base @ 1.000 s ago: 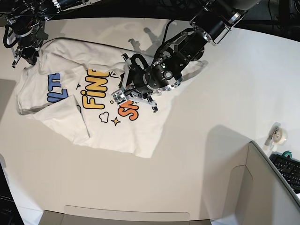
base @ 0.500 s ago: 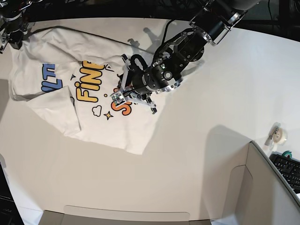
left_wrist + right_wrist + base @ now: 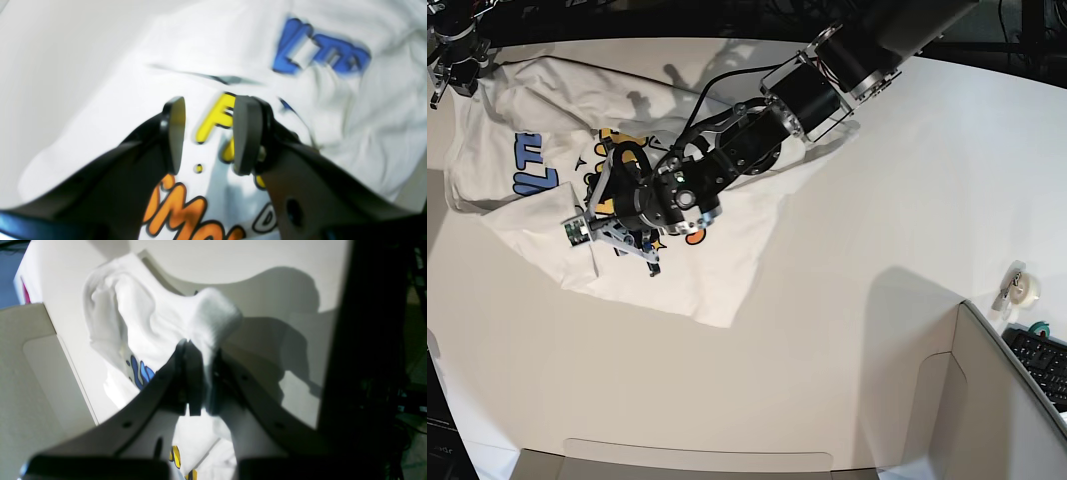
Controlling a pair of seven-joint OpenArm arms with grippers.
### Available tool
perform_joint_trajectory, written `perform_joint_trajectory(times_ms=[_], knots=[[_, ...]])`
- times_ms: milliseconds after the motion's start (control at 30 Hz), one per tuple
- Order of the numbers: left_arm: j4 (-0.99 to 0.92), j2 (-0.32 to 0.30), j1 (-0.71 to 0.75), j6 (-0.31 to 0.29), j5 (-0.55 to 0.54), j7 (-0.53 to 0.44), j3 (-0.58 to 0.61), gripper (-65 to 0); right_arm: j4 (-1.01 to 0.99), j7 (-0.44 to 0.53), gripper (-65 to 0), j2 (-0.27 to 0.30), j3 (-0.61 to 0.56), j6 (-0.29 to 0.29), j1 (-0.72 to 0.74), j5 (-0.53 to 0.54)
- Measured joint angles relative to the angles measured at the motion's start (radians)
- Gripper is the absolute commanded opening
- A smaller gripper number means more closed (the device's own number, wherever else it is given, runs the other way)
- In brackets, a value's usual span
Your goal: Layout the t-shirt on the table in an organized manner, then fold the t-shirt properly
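Observation:
The white t-shirt (image 3: 707,270) lies crumpled and partly spread at the table's (image 3: 877,200) far left, its blue, yellow and orange print facing up. My left gripper (image 3: 622,250) reaches across and hovers high over the print. In the left wrist view that left gripper (image 3: 210,136) stands open, with only the printed t-shirt (image 3: 367,110) showing between its fingers (image 3: 247,133). At the far left corner my right gripper (image 3: 452,75) pinches the shirt's edge. The right wrist view shows the right gripper (image 3: 200,373) shut on a lifted bunch of the t-shirt (image 3: 150,316).
A grey cardboard box (image 3: 987,400) fills the near right corner and runs along the front edge; part of it (image 3: 26,373) shows in the right wrist view. A tape roll (image 3: 1024,288) and a keyboard (image 3: 1042,360) lie at the right.
My left gripper slid left across the shirt, from the orange letters to the lower left of the print, and its jaws opened. The right gripper pulled the shirt's corner further left.

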Motion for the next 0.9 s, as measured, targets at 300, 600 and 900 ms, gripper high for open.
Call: perform_joint_trajectory(times_ms=[300, 600, 900], knots=[[-0.089, -0.008, -0.065, 0.0, 0.005, -0.099, 0.174, -41.0, 0.0, 0.007, -65.0, 0.005, -0.163, 0.0, -0.062, -0.116], [-0.018, -0.01, -0.072, 0.0, 0.008, -0.193, 0.174, -41.0, 0.013, 0.04, -65.0, 0.016, -0.575, 0.007, -0.085, -0.361], [0.059, -0.011, -0.071, 0.008, 0.013, -0.292, 0.23, -41.0, -0.035, 0.129, -65.0, 0.065, -0.972, -0.012, -0.08, -0.717]])
